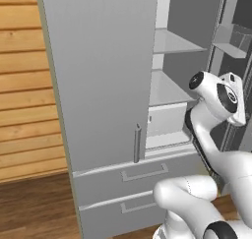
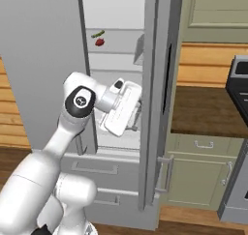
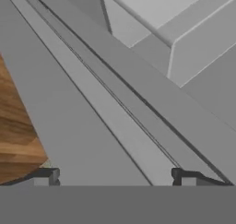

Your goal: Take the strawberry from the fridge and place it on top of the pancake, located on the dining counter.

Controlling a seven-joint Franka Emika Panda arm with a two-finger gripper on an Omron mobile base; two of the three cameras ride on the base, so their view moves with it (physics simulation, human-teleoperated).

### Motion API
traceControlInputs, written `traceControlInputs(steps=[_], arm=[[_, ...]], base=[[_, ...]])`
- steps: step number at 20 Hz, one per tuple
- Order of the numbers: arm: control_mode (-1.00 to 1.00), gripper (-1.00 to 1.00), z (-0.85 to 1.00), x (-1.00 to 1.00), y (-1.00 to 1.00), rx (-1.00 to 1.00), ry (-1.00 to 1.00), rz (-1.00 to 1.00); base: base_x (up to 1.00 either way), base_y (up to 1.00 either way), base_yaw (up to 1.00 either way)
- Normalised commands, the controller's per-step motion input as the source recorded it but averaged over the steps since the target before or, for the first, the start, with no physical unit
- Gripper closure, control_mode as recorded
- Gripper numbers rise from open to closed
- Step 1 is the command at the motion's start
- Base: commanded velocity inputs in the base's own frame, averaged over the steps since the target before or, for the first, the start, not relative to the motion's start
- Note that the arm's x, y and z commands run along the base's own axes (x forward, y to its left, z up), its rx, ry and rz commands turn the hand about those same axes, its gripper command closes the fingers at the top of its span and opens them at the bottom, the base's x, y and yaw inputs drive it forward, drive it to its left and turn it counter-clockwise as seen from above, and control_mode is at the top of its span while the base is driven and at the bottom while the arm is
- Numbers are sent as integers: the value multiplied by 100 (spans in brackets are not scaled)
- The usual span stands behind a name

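The fridge (image 2: 43, 60) stands with its right door (image 2: 156, 98) swung open. Its white inside and clear shelves (image 1: 172, 44) show. The strawberry (image 2: 100, 42), tiny and red, lies on an upper shelf, just below a small yellow-green curved item (image 2: 98, 34). My gripper (image 2: 136, 117) hangs inside the opening, well below the strawberry and close to the open door's edge. In the hand view my gripper (image 3: 115, 176) is open, its fingertips (image 3: 50, 176) wide apart with nothing between them. It looks down along grey fridge ledges. The pancake and the dining counter are out of view.
The fridge's left door (image 1: 103, 75) is shut, with a vertical bar handle (image 1: 137, 143) and two drawers (image 1: 142, 174) below. A wooden wall (image 1: 24, 85) lies left of it. Right of it are a brown-topped wall counter (image 2: 203, 110) on green cabinets and a stove edge (image 2: 240, 94).
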Motion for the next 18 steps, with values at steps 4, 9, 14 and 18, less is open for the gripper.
traceControlInputs(steps=[4, 9, 14, 18], arm=[[-100, -100, 1, 0, -97, 16, 0, 6], [-100, -100, 4, -2, -36, 13, -1, 3], [-100, -100, 0, -27, 49, 1, -12, 10], [-100, -100, -1, -2, 100, 4, -21, 8]], base=[[0, 0, 0], [0, 0, 0], [0, 0, 0], [0, 0, 0]])
